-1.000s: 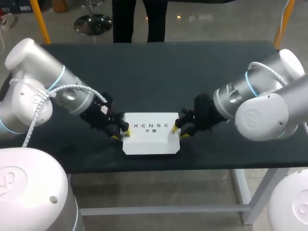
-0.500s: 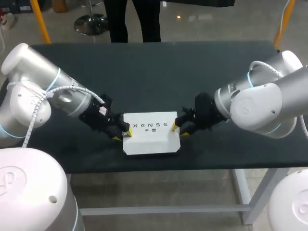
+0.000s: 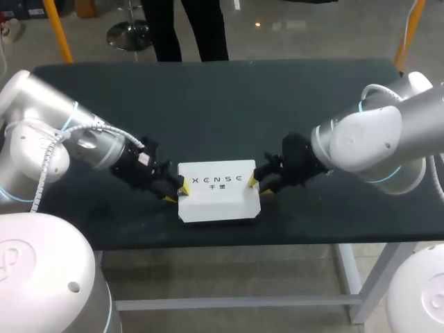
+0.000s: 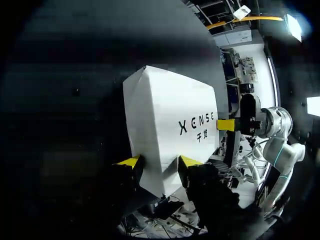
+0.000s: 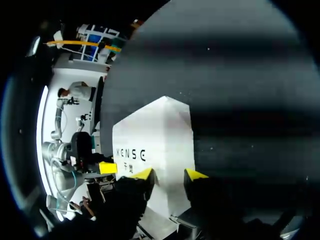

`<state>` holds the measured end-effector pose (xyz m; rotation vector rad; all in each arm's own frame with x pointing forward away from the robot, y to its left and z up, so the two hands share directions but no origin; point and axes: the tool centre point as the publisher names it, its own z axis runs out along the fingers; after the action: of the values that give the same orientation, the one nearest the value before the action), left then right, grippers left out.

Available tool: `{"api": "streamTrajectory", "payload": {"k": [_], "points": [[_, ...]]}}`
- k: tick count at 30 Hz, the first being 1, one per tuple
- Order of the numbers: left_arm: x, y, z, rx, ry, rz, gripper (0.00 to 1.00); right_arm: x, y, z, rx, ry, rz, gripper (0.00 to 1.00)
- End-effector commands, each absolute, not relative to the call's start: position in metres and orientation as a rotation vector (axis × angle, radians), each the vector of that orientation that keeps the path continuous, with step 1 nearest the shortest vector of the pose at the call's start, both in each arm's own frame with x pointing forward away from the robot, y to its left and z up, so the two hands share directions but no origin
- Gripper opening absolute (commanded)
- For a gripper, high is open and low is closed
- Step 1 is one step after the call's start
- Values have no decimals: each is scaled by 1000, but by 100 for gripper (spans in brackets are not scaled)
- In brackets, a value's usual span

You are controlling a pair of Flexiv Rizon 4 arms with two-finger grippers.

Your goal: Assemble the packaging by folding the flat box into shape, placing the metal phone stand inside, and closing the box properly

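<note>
The white box (image 3: 218, 198) lies folded into shape with its printed lid up, near the front edge of the dark table (image 3: 229, 111). My left gripper (image 3: 175, 193) is at its left end and my right gripper (image 3: 259, 188) at its right end. In the left wrist view the box (image 4: 170, 120) narrows in between the yellow tips of the left gripper (image 4: 160, 161), which touch it from both sides. In the right wrist view the right gripper (image 5: 168, 174) holds the opposite end of the box (image 5: 155, 135) the same way. No metal phone stand shows in any view.
The box lies a short way from the table's front edge (image 3: 222, 243). The far half of the tabletop is bare dark surface. Both arms come in low from the sides and flank the box.
The box and both grippers have stayed almost in place. The left arm's upper links have shifted a little outward and the right arm's elbow has come lower.
</note>
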<state>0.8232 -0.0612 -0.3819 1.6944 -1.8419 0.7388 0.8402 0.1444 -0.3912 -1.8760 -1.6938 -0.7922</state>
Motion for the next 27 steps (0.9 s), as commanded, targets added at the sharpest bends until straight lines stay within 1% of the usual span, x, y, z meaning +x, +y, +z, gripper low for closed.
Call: {"api": "streamTrajectory", "payload": {"k": [1, 5, 8, 15, 17, 19, 22, 27], "points": [[827, -64, -387, 1686, -1836, 736, 49, 842, 144, -394, -1843, -1672, -819, 44], [827, -64, -387, 1671, -1849, 743, 52, 841, 145, -394, -1847, -1677, -824, 44], [827, -64, -388, 1668, -1858, 757, 50, 840, 146, -395, -1847, -1680, -830, 43], [826, -64, -388, 1670, -1865, 762, 49, 838, 149, -394, -1851, -1699, -844, 42], [826, -64, -388, 1670, -1865, 762, 50, 838, 149, -394, -1851, -1699, -844, 42], [826, -64, -388, 1670, -1865, 762, 54, 838, 149, -394, -1851, -1699, -844, 42], [826, -64, -388, 1670, -1865, 762, 58, 838, 149, -394, -1851, -1699, -844, 44], [826, -64, -388, 1670, -1865, 762, 57, 838, 149, -394, -1851, -1699, -844, 48]]}}
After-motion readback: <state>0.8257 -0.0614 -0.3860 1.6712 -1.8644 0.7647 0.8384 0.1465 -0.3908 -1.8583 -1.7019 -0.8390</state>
